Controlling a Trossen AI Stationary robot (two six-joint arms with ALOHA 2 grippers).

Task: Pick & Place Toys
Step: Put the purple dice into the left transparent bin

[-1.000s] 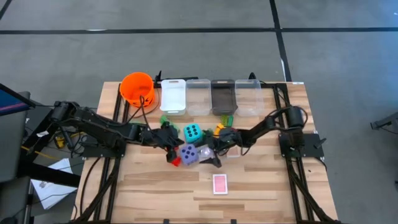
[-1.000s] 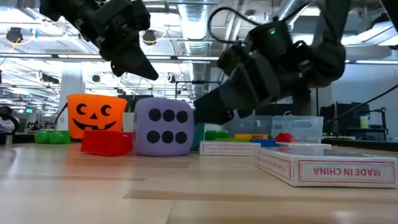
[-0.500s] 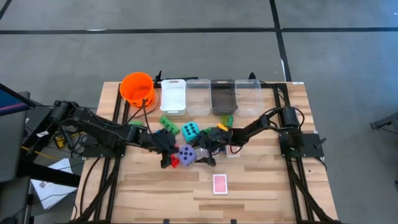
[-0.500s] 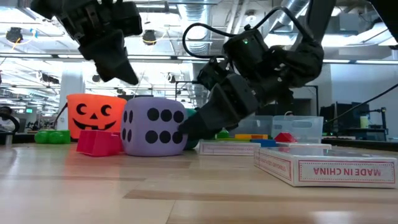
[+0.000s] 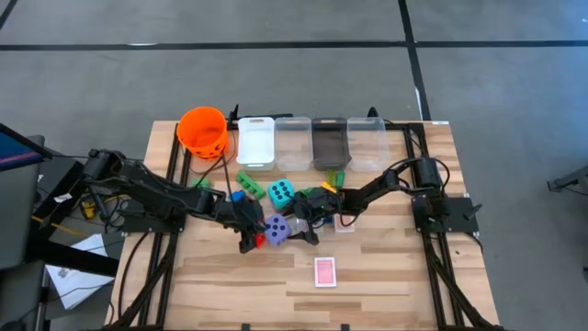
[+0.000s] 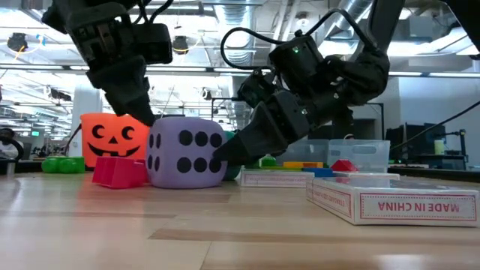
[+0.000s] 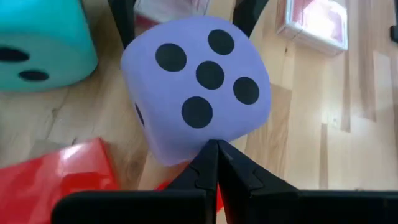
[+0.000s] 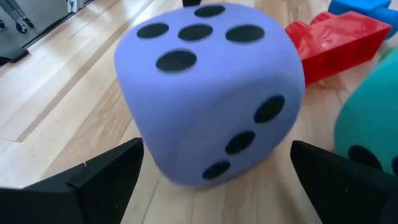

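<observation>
High view: the purple die [image 5: 277, 227] is seen on the table [image 5: 386, 276] near the frame's middle, with the teal die [image 5: 283, 194] just above it and a red brick [image 5: 258, 240] at its lower left. A pink-backed card pack [image 5: 324, 271] lies well apart toward the lower middle.

The right gripper [image 5: 299, 230] is set at the die's right side with its fingers spread wide. In the right wrist view the die [image 8: 208, 93] fills the space between the two dark fingers [image 8: 102, 177], which stand clear of its faces; the red brick [image 8: 333, 38] and the teal die [image 8: 368, 127] are cut off at the upper right and right edges.

The left gripper [image 5: 246, 237] is placed at the die's left with its fingers pressed together, holding nothing. In the left wrist view the closed fingertips [image 7: 214, 163] meet just below the die [image 7: 198, 87], partly covering the red brick [image 7: 59, 171]; contact with the die cannot be made out.

In the low view the die [image 6: 186, 152] rests on the wood between the arms, hiding most of the teal die behind it. An orange bucket [image 5: 203, 130] and a row of bins [image 5: 312, 141] are seen along the table's upper edge.
</observation>
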